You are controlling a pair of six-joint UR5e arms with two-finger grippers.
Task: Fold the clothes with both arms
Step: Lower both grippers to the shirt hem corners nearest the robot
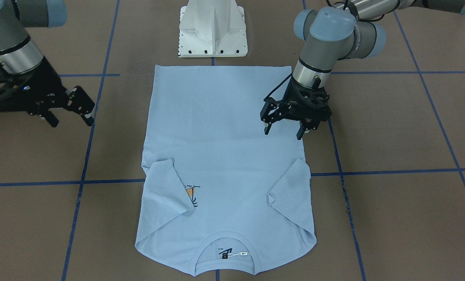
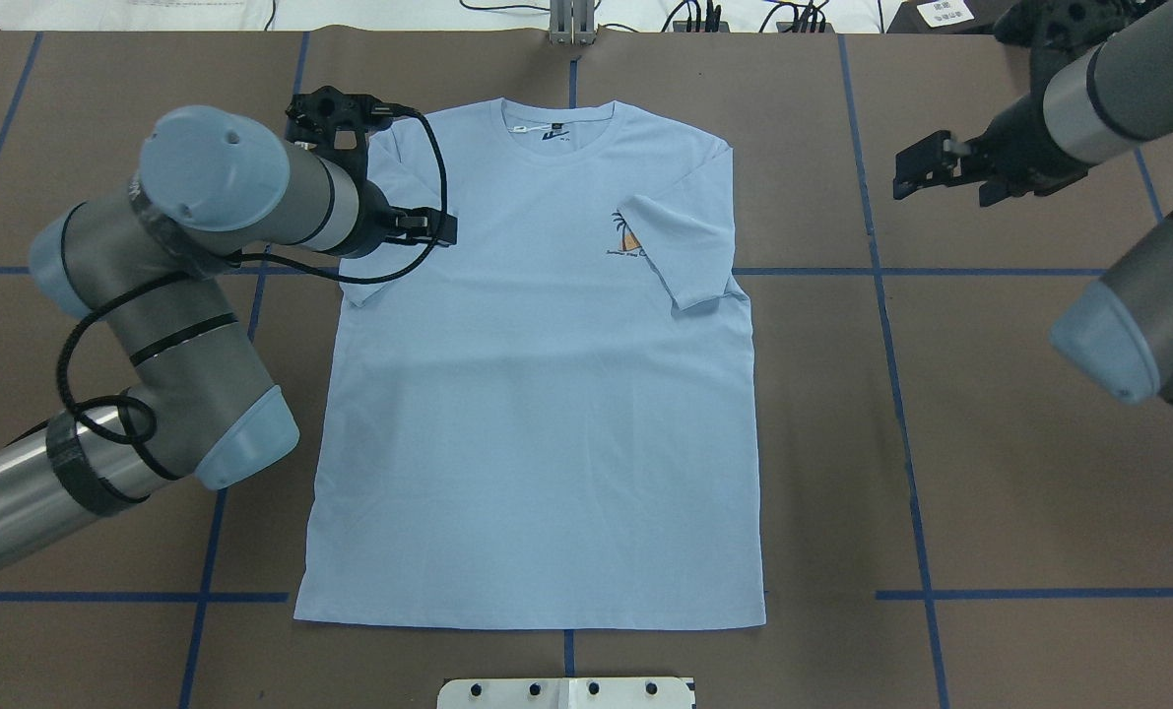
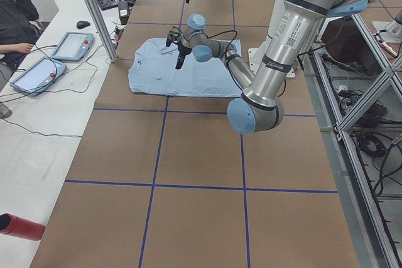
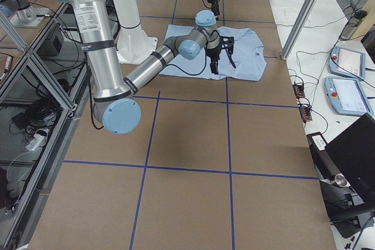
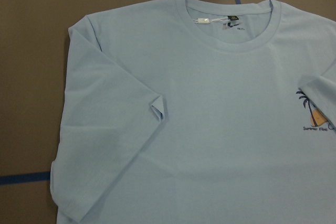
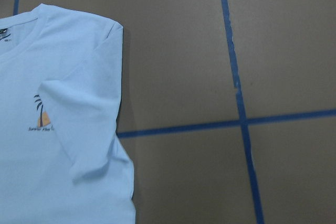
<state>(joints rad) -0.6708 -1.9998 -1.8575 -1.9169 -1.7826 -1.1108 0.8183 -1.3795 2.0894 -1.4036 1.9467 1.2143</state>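
The light blue T-shirt lies flat on the brown table, chest up, with its collar on the side away from the robot. Both short sleeves are folded inward onto the body. One sleeve covers part of the palm-tree print. My left gripper hangs open well above the shirt's side edge, holding nothing. My right gripper is open and empty, hovering over bare table beside the shirt's other side. The left wrist view shows the collar and a folded sleeve, and neither wrist view shows fingers.
The white pedestal base stands just past the shirt's hem. Blue tape lines cross the table. A seated person and teach pendants are at a white side table. A red cylinder lies there.
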